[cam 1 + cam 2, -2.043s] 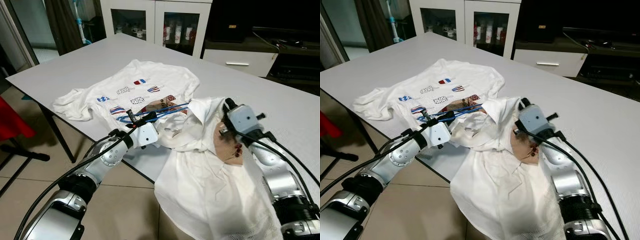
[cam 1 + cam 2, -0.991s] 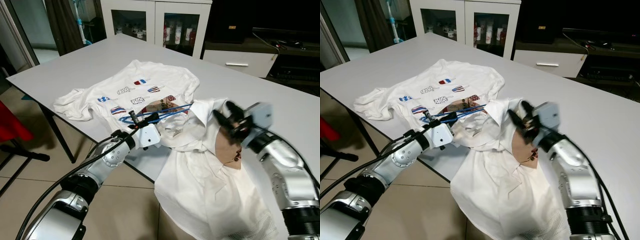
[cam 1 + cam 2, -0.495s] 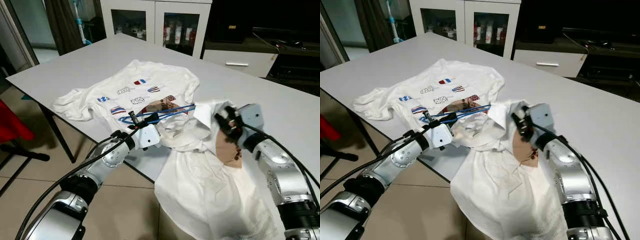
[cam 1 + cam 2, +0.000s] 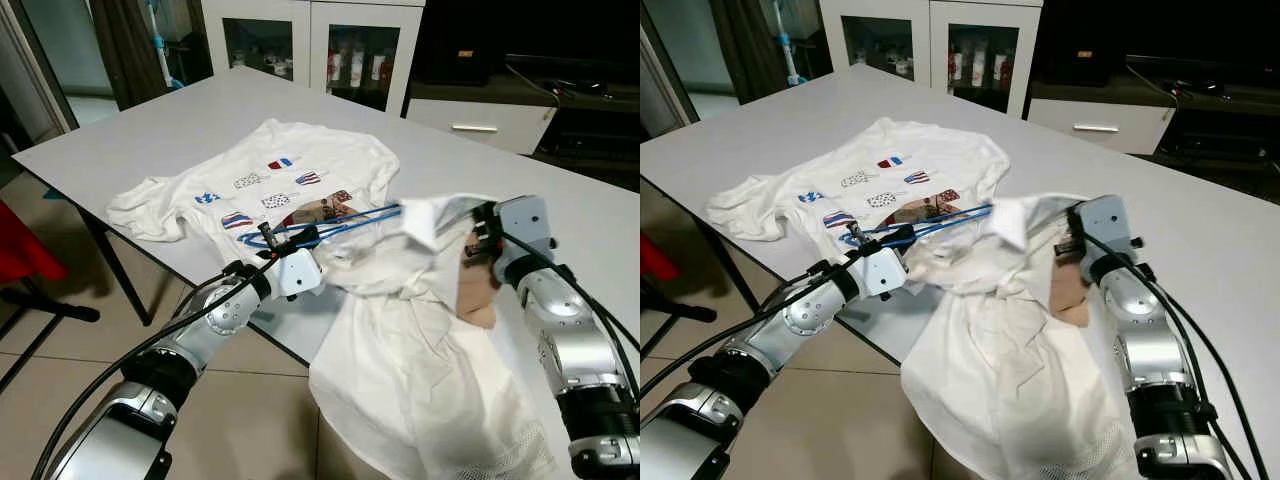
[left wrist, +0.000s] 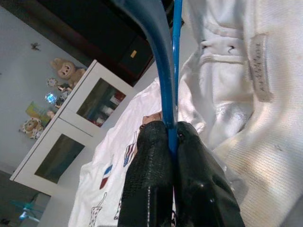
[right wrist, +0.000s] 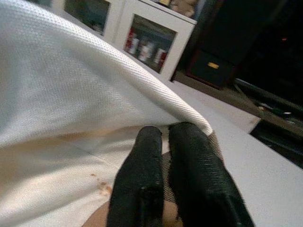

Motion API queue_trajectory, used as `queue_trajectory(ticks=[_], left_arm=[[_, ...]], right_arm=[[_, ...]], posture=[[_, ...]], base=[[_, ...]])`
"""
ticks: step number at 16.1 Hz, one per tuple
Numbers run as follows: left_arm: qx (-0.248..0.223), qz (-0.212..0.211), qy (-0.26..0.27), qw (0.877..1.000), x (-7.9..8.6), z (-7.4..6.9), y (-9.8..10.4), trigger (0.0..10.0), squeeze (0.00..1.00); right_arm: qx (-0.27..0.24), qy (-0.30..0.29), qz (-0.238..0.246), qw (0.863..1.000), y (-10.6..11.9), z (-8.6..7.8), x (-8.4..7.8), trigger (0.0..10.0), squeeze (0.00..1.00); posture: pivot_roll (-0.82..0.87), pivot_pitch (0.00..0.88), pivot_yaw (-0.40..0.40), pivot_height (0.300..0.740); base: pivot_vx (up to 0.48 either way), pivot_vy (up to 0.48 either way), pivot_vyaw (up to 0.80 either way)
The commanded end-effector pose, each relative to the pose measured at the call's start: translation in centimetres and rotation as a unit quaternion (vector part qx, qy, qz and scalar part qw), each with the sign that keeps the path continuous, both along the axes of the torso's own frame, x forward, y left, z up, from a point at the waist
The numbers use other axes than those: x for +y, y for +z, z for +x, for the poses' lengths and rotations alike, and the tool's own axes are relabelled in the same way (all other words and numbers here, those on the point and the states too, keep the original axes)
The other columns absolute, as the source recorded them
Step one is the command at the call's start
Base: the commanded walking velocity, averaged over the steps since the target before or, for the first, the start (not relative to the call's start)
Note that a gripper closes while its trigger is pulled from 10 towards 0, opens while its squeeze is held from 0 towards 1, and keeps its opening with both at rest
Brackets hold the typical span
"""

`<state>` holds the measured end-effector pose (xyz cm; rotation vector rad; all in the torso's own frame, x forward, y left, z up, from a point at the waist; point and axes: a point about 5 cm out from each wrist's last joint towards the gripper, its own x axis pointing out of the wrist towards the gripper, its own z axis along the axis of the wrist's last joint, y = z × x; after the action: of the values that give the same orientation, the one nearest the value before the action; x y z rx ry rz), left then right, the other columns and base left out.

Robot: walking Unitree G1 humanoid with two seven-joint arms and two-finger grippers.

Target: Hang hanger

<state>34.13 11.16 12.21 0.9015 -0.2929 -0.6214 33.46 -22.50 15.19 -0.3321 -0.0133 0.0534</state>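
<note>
A blue wire hanger (image 4: 335, 222) lies low over the table, and my left gripper (image 4: 266, 238) is shut on its near end; the left wrist view shows the black fingers (image 5: 151, 156) clamped on the blue wire (image 5: 165, 94). The hanger's far end reaches under the raised edge of a white shirt (image 4: 400, 340), which drapes over the table's front edge. My right gripper (image 4: 480, 235) is shut on that shirt's collar area and holds the cloth lifted. In the right wrist view, its fingers (image 6: 147, 156) pinch white fabric (image 6: 71, 94).
A white printed T-shirt (image 4: 270, 170) lies flat on the grey table (image 4: 180, 120) behind the hanger. Glass-door cabinets (image 4: 330, 50) and a dark low unit (image 4: 560, 90) stand beyond the table. A red object (image 4: 20, 240) sits on the floor at left.
My right gripper left the shirt and opened, came back down on the collar, shut, and pulled the cloth to the right. The hanger has slid slightly towards the shirt.
</note>
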Motion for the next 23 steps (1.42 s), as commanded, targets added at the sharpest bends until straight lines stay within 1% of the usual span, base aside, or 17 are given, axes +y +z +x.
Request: queue_trajectory(ticks=[1,2,4,6,8,9,11,12,13,14,16,17,18,19,21,22,23], left_arm=[[-0.002,0.001,-0.006,1.0,-0.2,-0.1,0.0,0.0,0.0],[-0.001,0.002,-0.005,1.0,-0.2,-0.1,-0.1,0.0,0.0],[-0.001,0.002,-0.006,1.0,-0.2,-0.2,-0.1,0.0,0.0],[-0.001,0.003,-0.007,1.0,-0.2,-0.2,-0.1,0.0,0.0],[-0.001,0.004,-0.009,1.0,-0.2,-0.2,-0.1,0.0,0.0],[-0.002,0.004,-0.009,1.0,-0.2,-0.1,0.0,0.0,0.0],[-0.003,0.006,-0.009,1.0,-0.2,-0.1,0.0,0.0,0.0],[-0.002,0.007,-0.009,1.0,-0.2,-0.1,0.0,0.0,0.0],[-0.002,0.008,-0.01,1.0,-0.2,-0.1,0.0,0.0,0.0],[-0.002,0.008,-0.01,1.0,-0.1,-0.1,0.0,0.0,0.0],[-0.002,0.008,-0.009,1.0,-0.1,-0.1,0.0,0.0,0.0],[-0.002,0.008,-0.009,1.0,-0.1,-0.2,0.0,0.0,0.0],[-0.002,0.008,-0.009,1.0,-0.1,-0.2,0.0,0.0,0.0],[-0.002,0.008,-0.009,1.0,-0.1,-0.2,-0.1,0.0,0.0],[-0.002,0.007,-0.009,1.0,-0.2,-0.1,-0.1,0.0,0.0],[-0.001,0.007,-0.009,1.0,-0.2,-0.1,-0.1,0.0,0.0],[-0.001,0.006,-0.009,1.0,-0.2,-0.2,-0.1,0.0,0.0]], right_arm=[[-0.018,-0.028,-0.011,0.999,0.7,0.1,-1.1,0.0,0.0],[-0.023,-0.049,-0.018,0.998,0.8,0.1,-1.8,0.0,0.0],[-0.026,-0.066,-0.023,0.997,0.8,0.1,-2.3,0.0,0.0],[-0.037,-0.101,-0.029,0.994,0.9,0.0,-3.3,0.0,0.0],[-0.05,-0.15,-0.038,0.987,1.2,-0.2,-4.8,0.0,0.0],[-0.049,-0.16,-0.038,0.985,1.2,-0.3,-5.1,0.0,0.0],[-0.058,-0.121,-0.02,0.991,1.5,-0.1,-4.1,0.0,0.0],[-0.072,-0.089,-0.01,0.993,1.8,-0.1,-3.2,3.8,0.0],[-0.09,-0.024,0.017,0.996,2.4,-0.3,-1.1,10.0,0.0],[-0.093,0.006,0.033,0.995,2.6,-0.4,-0.2,10.0,0.0],[-0.098,0.072,0.034,0.992,2.8,-1.0,1.6,10.0,0.0],[-0.1,0.129,0.034,0.986,2.9,-1.8,3.1,10.0,0.0],[-0.106,0.165,0.039,0.98,3.2,-2.4,4.0,10.0,1.0],[-0.11,0.192,0.048,0.974,3.4,-3.0,4.8,10.0,1.0],[-0.109,0.206,0.047,0.971,3.5,-3.3,5.4,10.0,1.0],[-0.107,0.214,0.033,0.97,3.3,-3.7,6.2,10.0,0.96],[-0.109,0.217,0.029,0.97,3.3,-3.9,6.4,10.0,0.25]], posture=[[0.04,0.026,-0.017,0.74],[0.04,0.026,-0.017,0.74],[0.04,0.025,-0.016,0.74],[0.04,0.024,-0.014,0.74],[0.04,0.021,-0.011,0.74],[0.04,0.021,-0.011,0.74],[0.04,0.019,-0.007,0.74],[0.04,0.018,-0.007,0.74],[0.05,0.017,-0.008,0.74],[0.05,0.017,-0.008,0.74],[0.04,0.017,-0.008,0.74],[0.04,0.018,-0.009,0.74],[0.04,0.019,-0.01,0.74],[0.04,0.019,-0.011,0.74],[0.04,0.021,-0.012,0.74],[0.04,0.021,-0.012,0.74],[0.04,0.022,-0.013,0.74]], base=[[0.0,0.0,0.0],[0.0,0.0,0.0],[0.0,0.0,0.0],[0.0,0.0,0.0],[0.0,0.0,0.0],[0.0,0.0,0.0],[0.0,0.0,0.0],[0.0,0.0,0.0],[0.0,0.0,0.0],[0.0,0.0,0.0],[0.0,0.0,0.0],[0.0,0.0,0.0],[0.0,0.0,0.0],[0.0,0.0,0.0],[0.0,0.0,0.0],[0.0,0.0,0.0],[0.0,0.0,0.0]])
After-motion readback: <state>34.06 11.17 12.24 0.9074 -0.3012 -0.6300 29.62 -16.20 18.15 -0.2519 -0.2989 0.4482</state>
